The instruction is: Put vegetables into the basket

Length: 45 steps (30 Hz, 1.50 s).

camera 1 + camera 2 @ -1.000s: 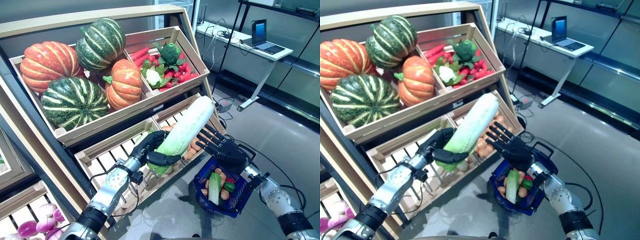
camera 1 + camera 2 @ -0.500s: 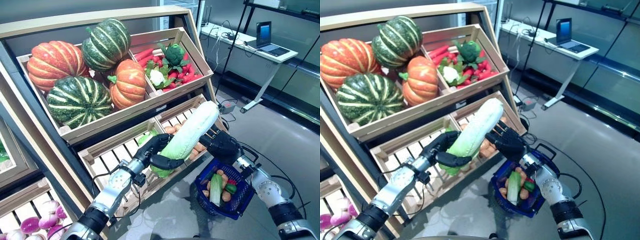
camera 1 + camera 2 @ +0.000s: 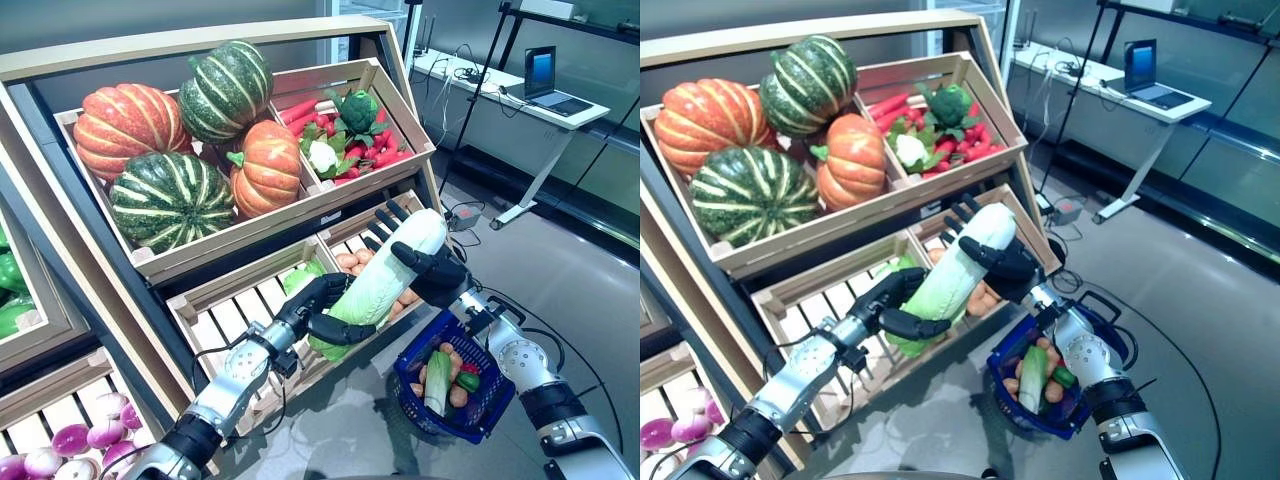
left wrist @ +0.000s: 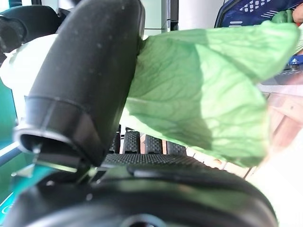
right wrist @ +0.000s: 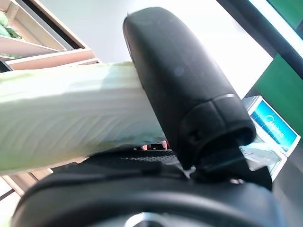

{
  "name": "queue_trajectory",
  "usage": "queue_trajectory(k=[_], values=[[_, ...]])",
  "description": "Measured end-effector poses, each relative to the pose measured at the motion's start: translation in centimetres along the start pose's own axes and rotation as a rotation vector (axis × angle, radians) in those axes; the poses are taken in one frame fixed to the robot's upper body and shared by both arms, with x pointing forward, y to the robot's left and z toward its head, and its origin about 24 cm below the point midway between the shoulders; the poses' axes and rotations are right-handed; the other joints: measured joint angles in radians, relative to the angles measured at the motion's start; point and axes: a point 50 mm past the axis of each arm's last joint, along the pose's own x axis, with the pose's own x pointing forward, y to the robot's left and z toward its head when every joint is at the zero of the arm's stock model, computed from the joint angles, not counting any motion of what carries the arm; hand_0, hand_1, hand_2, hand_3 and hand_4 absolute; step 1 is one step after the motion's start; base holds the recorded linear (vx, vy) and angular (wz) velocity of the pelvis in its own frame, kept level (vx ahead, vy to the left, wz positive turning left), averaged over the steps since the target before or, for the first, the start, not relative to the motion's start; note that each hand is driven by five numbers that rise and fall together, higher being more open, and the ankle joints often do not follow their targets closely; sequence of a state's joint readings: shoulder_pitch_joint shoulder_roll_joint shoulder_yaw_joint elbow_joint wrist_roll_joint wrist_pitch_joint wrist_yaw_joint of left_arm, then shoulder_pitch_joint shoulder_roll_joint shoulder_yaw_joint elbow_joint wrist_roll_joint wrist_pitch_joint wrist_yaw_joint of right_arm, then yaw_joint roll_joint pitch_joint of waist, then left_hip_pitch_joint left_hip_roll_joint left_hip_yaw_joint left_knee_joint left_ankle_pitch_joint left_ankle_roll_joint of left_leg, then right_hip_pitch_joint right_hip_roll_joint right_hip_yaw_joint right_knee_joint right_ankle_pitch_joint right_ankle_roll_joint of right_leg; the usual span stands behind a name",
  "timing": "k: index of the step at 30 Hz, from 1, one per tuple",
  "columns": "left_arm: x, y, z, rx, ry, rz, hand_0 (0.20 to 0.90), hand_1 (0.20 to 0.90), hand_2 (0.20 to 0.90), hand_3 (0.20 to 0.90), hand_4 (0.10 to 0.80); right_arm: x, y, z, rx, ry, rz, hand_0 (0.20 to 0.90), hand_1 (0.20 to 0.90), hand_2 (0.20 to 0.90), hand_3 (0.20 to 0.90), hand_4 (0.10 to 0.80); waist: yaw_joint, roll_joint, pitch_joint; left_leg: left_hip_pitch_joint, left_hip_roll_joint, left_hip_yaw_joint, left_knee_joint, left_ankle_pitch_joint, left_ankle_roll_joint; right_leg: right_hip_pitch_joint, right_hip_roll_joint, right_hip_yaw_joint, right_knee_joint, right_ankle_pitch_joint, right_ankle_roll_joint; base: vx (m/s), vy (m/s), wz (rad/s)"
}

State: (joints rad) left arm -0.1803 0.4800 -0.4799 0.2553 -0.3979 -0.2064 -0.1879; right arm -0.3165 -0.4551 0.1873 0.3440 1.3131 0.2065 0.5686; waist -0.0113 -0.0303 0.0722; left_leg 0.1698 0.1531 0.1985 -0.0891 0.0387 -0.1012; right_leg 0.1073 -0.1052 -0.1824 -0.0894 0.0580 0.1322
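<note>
A long napa cabbage, white at its upper end and leafy green at its lower end, hangs tilted in front of the lower shelf crate. My left hand is shut on its green end. My right hand is open around the white end: the thumb lies over it and the fingers reach up behind it. The blue basket hangs low beside my right forearm, below the cabbage's right end. It holds a pale green vegetable and several small ones.
The wooden shelf has an upper crate of pumpkins and a crate of broccoli and red radishes. Small orange-brown vegetables lie in the lower crate behind the cabbage. Purple onions sit low left. A desk with a laptop stands at the back right.
My right hand, spread open beside the cabbage a second ago, has moved up and is now open around its white end. The left hand keeps its hold. The camera has shifted.
</note>
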Motion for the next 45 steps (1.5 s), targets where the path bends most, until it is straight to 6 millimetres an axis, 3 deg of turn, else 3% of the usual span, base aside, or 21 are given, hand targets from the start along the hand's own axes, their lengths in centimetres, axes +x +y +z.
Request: queue_trajectory(k=[6,7,8,27,28,29,30,45], values=[[0.1,-0.2,0.0,-0.003,0.001,-0.010,0.300,0.300,0.300,0.300,0.400,0.0,0.0,0.0,0.022,-0.007,-0.001,0.900,0.900,0.900,0.900,0.800,0.000,0.002,-0.001,0.000,0.000,-0.001,0.000,0.001,0.000,0.000,0.000,0.000,0.000,0.000,0.000,0.000,0.000,0.00],[0.1,-0.2,0.0,-0.003,0.001,-0.011,0.300,0.300,0.300,0.300,0.400,0.0,-0.1,0.0,0.021,-0.006,-0.001,0.731,0.731,0.731,0.731,0.687,0.000,0.003,-0.002,0.000,0.000,-0.001,0.000,0.001,0.000,0.000,0.000,0.000,0.000,0.000,0.000,0.000,0.000,0.00],[0.1,-0.2,0.0,-0.004,0.001,-0.012,0.300,0.300,0.300,0.300,0.400,-0.1,-0.1,0.0,0.020,-0.006,-0.001,0.300,0.300,0.300,0.300,0.400,0.000,0.004,-0.002,0.000,0.000,-0.001,0.000,0.001,0.000,0.000,0.000,0.000,0.000,0.000,0.000,0.000,0.000,0.00],[0.2,-1.2,-0.4,-0.009,0.017,-0.052,0.300,0.300,0.300,0.300,0.400,-0.6,-0.7,0.4,0.002,0.037,-0.045,0.300,0.300,0.300,0.300,0.400,-0.002,0.010,-0.006,0.003,0.000,-0.001,0.000,0.001,0.000,0.004,0.000,0.000,0.000,0.000,0.000,0.000,0.000,0.00],[0.2,-1.2,-0.4,-0.009,0.017,-0.049,0.540,0.540,0.540,0.540,0.560,-0.6,-0.8,0.4,0.004,0.037,-0.046,0.300,0.300,0.300,0.300,0.400,-0.002,0.009,-0.007,0.003,0.000,-0.001,0.000,0.001,0.000,0.004,0.000,0.000,0.000,0.000,0.000,0.000,0.000,0.00],[0.2,-1.2,-0.4,-0.009,0.016,-0.047,0.540,0.540,0.540,0.540,0.560,-0.5,-0.8,0.4,0.004,0.037,-0.047,0.300,0.300,0.300,0.300,0.400,-0.002,0.009,-0.007,0.003,0.000,-0.001,0.000,0.001,0.000,0.004,0.000,0.000,0.000,0.000,0.000,0.000,0.000,0.00],[0.2,-1.2,-0.4,-0.009,0.016,-0.046,0.900,0.900,0.900,0.900,0.800,-0.5,-0.8,0.4,0.004,0.037,-0.048,0.300,0.300,0.300,0.300,0.400,-0.002,0.009,-0.007,0.003,0.001,-0.001,0.000,0.001,0.000,0.004,0.000,0.000,0.000,0.000,0.000,0.000,0.000,0.00],[-0.3,-2.0,-2.0,-0.038,0.068,-0.038,0.900,0.900,0.900,0.900,0.800,-1.9,-2.6,-0.3,0.002,0.068,-0.219,0.300,0.300,0.300,0.300,0.400,-0.005,0.002,-0.010,-0.002,0.001,0.004,0.000,0.000,0.000,-0.004,0.001,0.005,0.000,0.000,0.000,0.000,0.000,0.00]])
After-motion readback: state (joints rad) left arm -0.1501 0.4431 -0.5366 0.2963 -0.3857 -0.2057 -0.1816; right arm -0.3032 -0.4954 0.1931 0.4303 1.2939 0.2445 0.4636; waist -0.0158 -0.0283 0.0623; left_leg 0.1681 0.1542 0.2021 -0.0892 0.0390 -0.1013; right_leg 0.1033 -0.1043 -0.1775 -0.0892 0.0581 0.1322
